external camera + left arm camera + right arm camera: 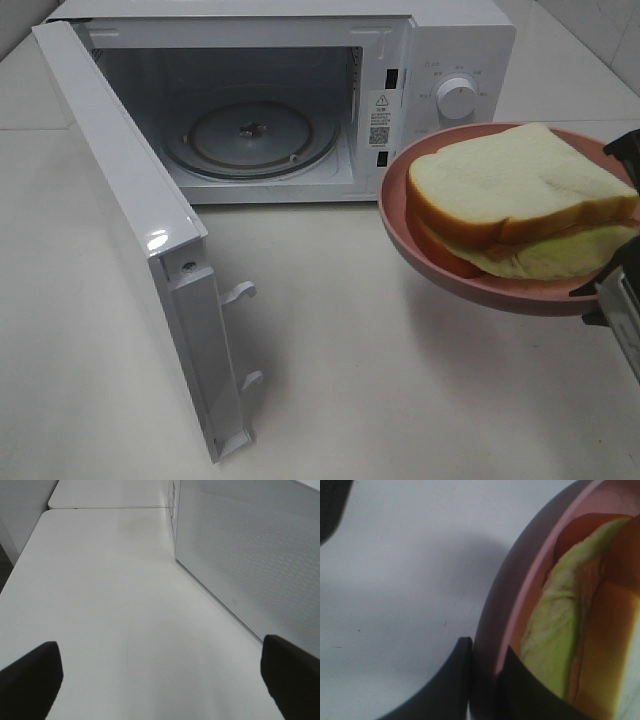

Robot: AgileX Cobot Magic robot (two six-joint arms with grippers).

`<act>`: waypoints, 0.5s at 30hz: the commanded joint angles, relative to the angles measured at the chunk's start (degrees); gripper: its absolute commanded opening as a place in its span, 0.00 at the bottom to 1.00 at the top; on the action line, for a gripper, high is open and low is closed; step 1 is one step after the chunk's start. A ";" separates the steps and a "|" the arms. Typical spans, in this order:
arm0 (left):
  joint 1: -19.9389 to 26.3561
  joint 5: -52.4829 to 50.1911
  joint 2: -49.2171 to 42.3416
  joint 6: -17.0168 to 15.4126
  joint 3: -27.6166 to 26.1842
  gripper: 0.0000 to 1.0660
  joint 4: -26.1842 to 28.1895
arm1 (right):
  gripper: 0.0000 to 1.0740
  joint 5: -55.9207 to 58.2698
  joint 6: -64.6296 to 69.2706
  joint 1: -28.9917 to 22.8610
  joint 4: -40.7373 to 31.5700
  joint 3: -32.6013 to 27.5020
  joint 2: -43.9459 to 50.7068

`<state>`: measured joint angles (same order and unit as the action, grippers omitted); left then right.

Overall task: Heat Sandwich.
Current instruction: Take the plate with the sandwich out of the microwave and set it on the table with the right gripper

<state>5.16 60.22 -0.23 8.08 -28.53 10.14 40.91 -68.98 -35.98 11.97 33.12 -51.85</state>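
Note:
The sandwich (520, 195), two pale bread slices with a yellow and pink filling, lies in a round pink dish (400, 235). The dish hangs above the table, in front of the microwave's control panel. My right gripper (612, 285) is shut on the dish's rim at the right edge of the exterior view. Up close, the right gripper (482, 680) pinches the dish rim (520, 580) between its dark fingers, with the sandwich (545, 640) just inside. My left gripper (160, 680) stands wide open over bare table with nothing between its fingers.
A white microwave (440, 50) stands at the back, its door (130, 220) swung wide open to the left. Its glass turntable (250, 135) is bare. A dial (458, 98) sits on the panel. The left wrist view shows the door's perforated panel (250, 555) close by.

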 commanded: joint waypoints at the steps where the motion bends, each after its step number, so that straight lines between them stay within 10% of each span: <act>1: -0.29 -0.74 -1.38 -0.06 0.11 0.95 0.34 | 0.00 -0.97 5.90 -0.17 4.24 0.11 0.69; 15: -0.29 -0.74 -1.38 -0.06 0.11 0.95 0.34 | 0.00 2.29 33.52 -0.17 15.18 0.11 0.69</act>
<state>5.16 60.22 -0.23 8.08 -28.53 10.14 43.37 -39.76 -35.98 23.78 33.12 -51.85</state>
